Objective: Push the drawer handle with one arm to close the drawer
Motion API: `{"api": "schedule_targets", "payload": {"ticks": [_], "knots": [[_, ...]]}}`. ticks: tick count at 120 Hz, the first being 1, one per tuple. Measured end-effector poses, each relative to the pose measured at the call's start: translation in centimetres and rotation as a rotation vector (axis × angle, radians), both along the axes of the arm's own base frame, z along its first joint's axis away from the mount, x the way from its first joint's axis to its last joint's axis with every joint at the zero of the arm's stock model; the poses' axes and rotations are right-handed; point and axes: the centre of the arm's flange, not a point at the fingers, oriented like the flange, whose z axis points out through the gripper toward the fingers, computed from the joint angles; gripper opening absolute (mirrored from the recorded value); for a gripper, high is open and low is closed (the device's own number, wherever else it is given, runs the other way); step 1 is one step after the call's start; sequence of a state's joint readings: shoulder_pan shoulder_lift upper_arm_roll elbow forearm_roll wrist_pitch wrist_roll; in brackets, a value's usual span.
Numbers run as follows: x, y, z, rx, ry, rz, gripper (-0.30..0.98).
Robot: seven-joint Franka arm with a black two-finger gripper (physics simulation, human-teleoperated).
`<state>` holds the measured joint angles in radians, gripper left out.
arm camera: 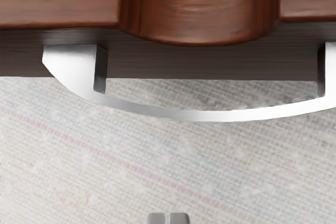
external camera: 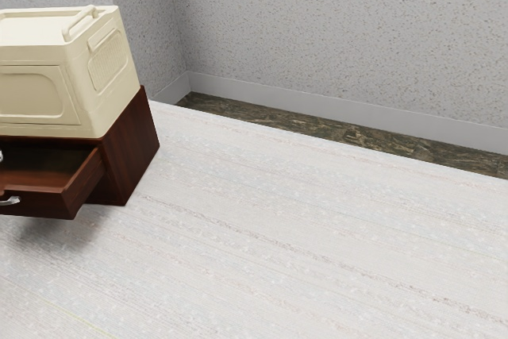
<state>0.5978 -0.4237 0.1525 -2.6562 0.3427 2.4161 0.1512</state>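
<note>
At the outer side of the drawer handle (arm camera: 210,115), a closed gripper (arm camera: 168,219) and a narrow contact to trust

In the wrist view, the two fingertips are pressed together, side by side, with nothing between them. They are beyond the bow of the handle, on the side away from the drawer front (arm camera: 63,56), and a gap appears between tips and metal. Whether they are at the same height as the handle, I cannot tell.

The handle is, in the exterior view, at the left edge of the frame, a little below the middle. The drawer (external camera: 91,180) is clearly pulled out from the dark wooden cabinet (external camera: 131,148), and a cream crate (external camera: 79,77) sits on this cabinet in the upper left of the frame.

The step now, I think, is to bring the tips to the handle and push toward the cabinet. The first danger is height: if the tips are too high, they may pass above the bar; if too low, they may go under it or scrape the pale surface (external camera: 302,220). The second is the curve of the bar — joined tips make a small contact, and an off-centre push could slide sideways or make the drawer bind. Also, stopping too early would leave a gap — the push should continue until the front is flush.
</note>
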Motion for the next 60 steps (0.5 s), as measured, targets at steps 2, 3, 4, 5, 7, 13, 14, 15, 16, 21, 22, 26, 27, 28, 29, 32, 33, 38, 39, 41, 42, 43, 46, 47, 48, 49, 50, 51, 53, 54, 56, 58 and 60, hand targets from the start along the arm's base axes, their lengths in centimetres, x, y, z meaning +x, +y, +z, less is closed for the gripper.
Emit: {"api": "schedule_targets", "payload": {"ticks": [2,3,4,5,7,13,14,15,16,21,22,26,27,28,29,32,33,38,39,41,42,43,46,47,48,49,50,51,53,54,56,58,60], "knots": [[0.2,0.1,0.0,0.002,0.000,-0.005,-0.10],[0.3,0.2,0.1,0.003,-0.001,-0.007,-0.10],[0.4,0.3,0.1,0.004,-0.001,-0.009,-0.10],[0.5,0.3,0.1,0.005,-0.001,-0.011,-0.10],[0.6,0.4,0.1,0.007,-0.002,-0.016,-0.10],[1.1,0.7,0.2,0.012,-0.003,-0.027,-0.10],[1.1,0.8,0.2,0.013,-0.003,-0.029,-0.10],[1.2,0.8,0.2,0.014,-0.003,-0.031,-0.10],[1.3,0.8,0.2,0.015,-0.003,-0.033,-0.10],[2.0,0.8,0.1,0.019,0.001,-0.050,-0.10],[2.1,0.8,0.1,0.019,0.001,-0.053,-0.10],[2.5,0.8,0.0,0.021,0.003,-0.063,-0.10],[2.6,0.8,-0.1,0.022,0.003,-0.065,-0.10],[2.7,0.8,-0.1,0.022,0.003,-0.067,-0.10],[2.8,0.8,-0.1,0.023,0.004,-0.070,-0.10],[3.1,0.7,-0.2,0.025,0.003,-0.080,-0.10],[3.2,0.7,-0.2,0.027,0.003,-0.083,-0.10],[3.7,0.7,-0.1,0.031,0.001,-0.094,-0.10],[3.7,0.7,-0.1,0.032,0.000,-0.095,-0.10],[3.9,0.8,0.0,0.034,-0.002,-0.098,-0.10],[4.0,0.8,0.0,0.035,-0.003,-0.100,-0.10],[4.1,0.9,0.0,0.036,-0.003,-0.101,-0.10],[4.3,1.0,0.1,0.038,-0.006,-0.104,-0.10],[4.4,1.1,0.1,0.038,-0.006,-0.105,-0.10],[4.4,1.1,0.2,0.039,-0.007,-0.106,-0.10],[4.5,1.1,0.2,0.039,-0.007,-0.107,-0.10],[4.6,1.2,0.2,0.040,-0.008,-0.107,-0.10],[4.7,1.2,0.2,0.040,-0.008,-0.108,-0.10],[4.8,1.4,0.2,0.041,-0.008,-0.110,-0.10],[4.9,1.5,0.2,0.042,-0.008,-0.111,-0.10],[5.1,1.6,0.2,0.043,-0.009,-0.112,-0.10],[5.2,1.7,0.2,0.043,-0.008,-0.114,-0.10],[5.4,1.8,0.2,0.044,-0.008,-0.115,-0.10]]}}
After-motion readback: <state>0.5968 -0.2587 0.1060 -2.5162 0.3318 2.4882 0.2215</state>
